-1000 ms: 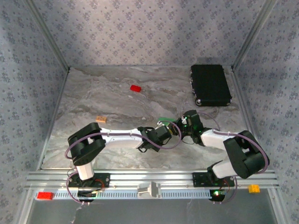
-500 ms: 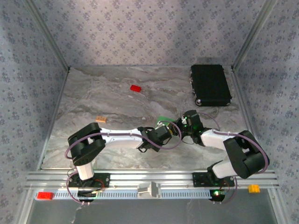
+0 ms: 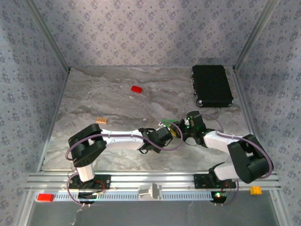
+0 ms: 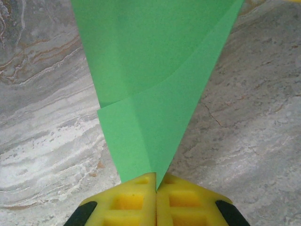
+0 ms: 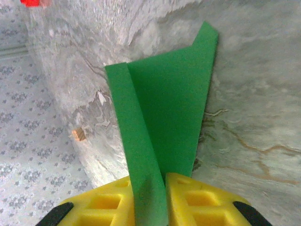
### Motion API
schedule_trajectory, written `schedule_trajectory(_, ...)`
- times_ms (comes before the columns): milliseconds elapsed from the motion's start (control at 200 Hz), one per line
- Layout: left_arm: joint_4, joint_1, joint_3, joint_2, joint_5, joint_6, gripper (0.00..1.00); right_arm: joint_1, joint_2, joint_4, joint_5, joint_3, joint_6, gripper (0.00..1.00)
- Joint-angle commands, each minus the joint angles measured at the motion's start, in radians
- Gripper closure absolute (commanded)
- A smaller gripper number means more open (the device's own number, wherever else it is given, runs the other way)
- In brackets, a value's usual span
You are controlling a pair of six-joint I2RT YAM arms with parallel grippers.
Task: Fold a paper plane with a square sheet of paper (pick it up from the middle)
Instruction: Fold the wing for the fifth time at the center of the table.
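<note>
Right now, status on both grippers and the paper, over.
Left gripper shut on green sheet. Right gripper parted, sheet between jaws. Sheet partly folded. Red block, black case well clear.

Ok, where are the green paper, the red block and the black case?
green paper [image 4: 155,70]: left wrist view, its flat middle.
red block [image 3: 136,89]: top view, its centre.
black case [image 3: 211,85]: top view, its lid.

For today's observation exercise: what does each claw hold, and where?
The left claw pinches the folded green paper by its narrow pointed end. A folded edge sits in the right claw; grip unclear.
</note>
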Motion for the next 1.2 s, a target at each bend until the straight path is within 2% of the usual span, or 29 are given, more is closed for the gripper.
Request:
schedule_trajectory(0,0.004,-0.009,0.017,0.013,0.011,0.01,0.93,-0.027,-0.069,-0.16,0.038,0.028,-0.08,0.75)
schedule_trajectory(110,0.015,-0.003,0.015,0.018,0.034,0.004,0.94,-0.056,-0.149,-0.273,0.064,0.03,-0.136,0.66)
schedule_trajectory(325,0.028,0.014,0.016,0.03,0.089,-0.002,0.92,-0.099,-0.285,-0.408,0.098,0.019,-0.204,0.59)
schedule_trajectory(795,-0.011,0.03,0.082,0.099,0.191,-0.003,0.87,-0.09,-0.292,-0.365,0.072,-0.054,-0.196,0.57)
schedule_trajectory(989,0.015,0.054,0.078,0.105,0.272,-0.014,0.95,-0.074,-0.29,-0.34,0.069,-0.073,-0.199,0.58)
schedule_trajectory(1094,0.054,0.079,0.062,0.1,0.356,-0.017,1.0,-0.063,-0.287,-0.317,0.074,-0.082,-0.204,0.6)
schedule_trajectory(1194,0.103,0.106,0.038,0.094,0.449,-0.02,1.0,-0.049,-0.287,-0.297,0.091,-0.084,-0.216,0.61)
